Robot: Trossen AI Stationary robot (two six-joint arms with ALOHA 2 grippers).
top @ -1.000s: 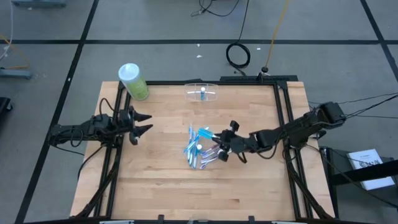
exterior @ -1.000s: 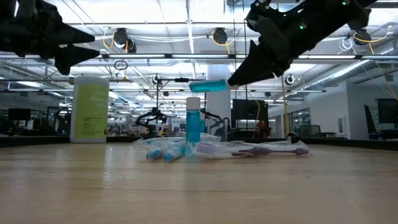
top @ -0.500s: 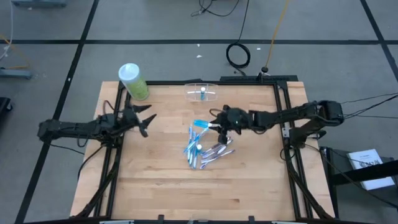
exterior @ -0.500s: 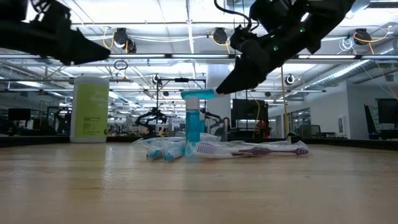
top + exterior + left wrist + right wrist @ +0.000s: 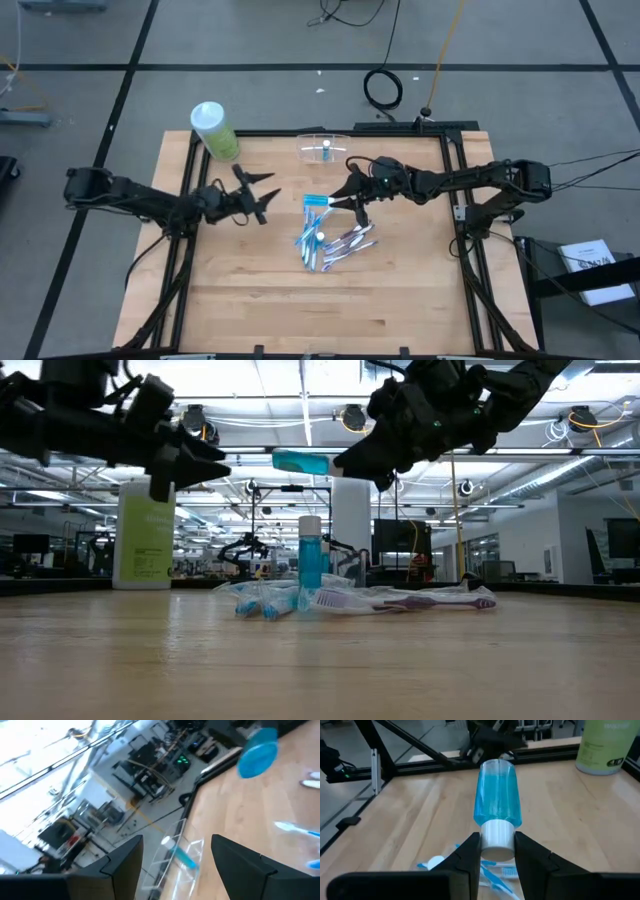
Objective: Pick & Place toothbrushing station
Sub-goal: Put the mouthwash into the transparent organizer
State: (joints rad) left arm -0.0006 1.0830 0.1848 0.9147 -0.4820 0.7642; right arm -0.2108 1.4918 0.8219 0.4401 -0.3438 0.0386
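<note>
Right gripper carries a blue tube toward the clear tray; left gripper moves in spread.

The wooden table (image 5: 400,300) holds a clear plastic tray (image 5: 324,148) at twelve o'clock and a toothbrush pile (image 5: 322,243) at centre. The left gripper (image 5: 262,192), at nine o'clock, moves in with jaws spread and empty, likely to receive. The right gripper (image 5: 497,851) pinches the small blue tube (image 5: 497,804) by its white cap, lifted above the pile for carrying.

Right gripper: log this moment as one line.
right gripper: shut on blue bottle, lifted over table | left gripper: open, empty, facing bottle | tray: table's far edge
</note>
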